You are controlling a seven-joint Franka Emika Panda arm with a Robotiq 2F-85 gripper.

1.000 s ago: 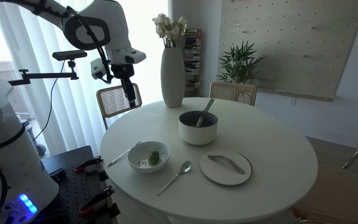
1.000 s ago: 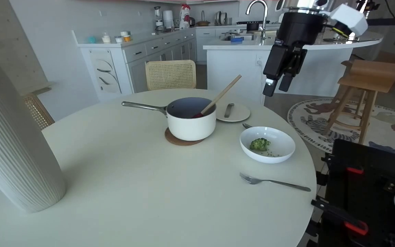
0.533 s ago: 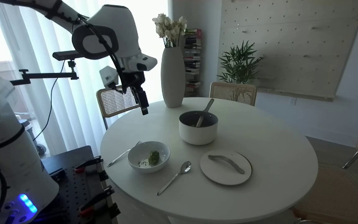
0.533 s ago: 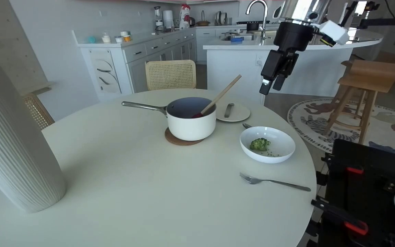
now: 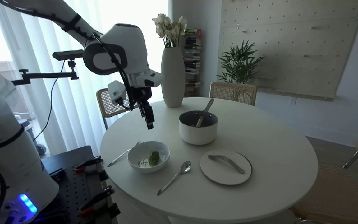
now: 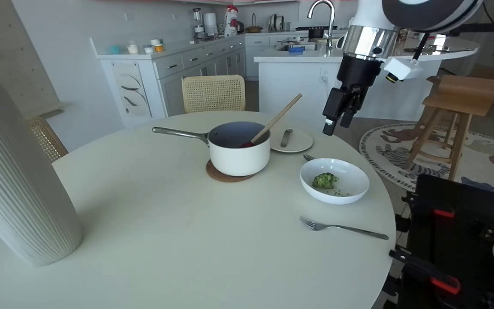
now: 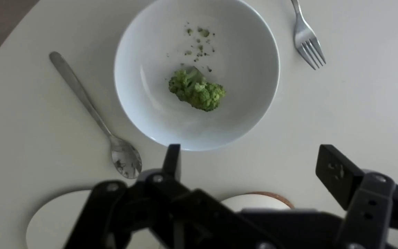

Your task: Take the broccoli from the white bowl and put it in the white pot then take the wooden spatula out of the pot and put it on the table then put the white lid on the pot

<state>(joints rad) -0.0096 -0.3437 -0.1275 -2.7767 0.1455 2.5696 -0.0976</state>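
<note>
The hand [image 7: 249, 155] hovers above the desk [image 6: 187, 214], spread wide. Below it and apart from it, the broccoli [image 7: 199, 90] lies in the bowl [image 7: 245, 110]

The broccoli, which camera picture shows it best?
The wrist view: it looks down on the broccoli, showing it large, with nothing covering it. Both exterior views show it too, but only as a small green lump in the white bowl.
</note>
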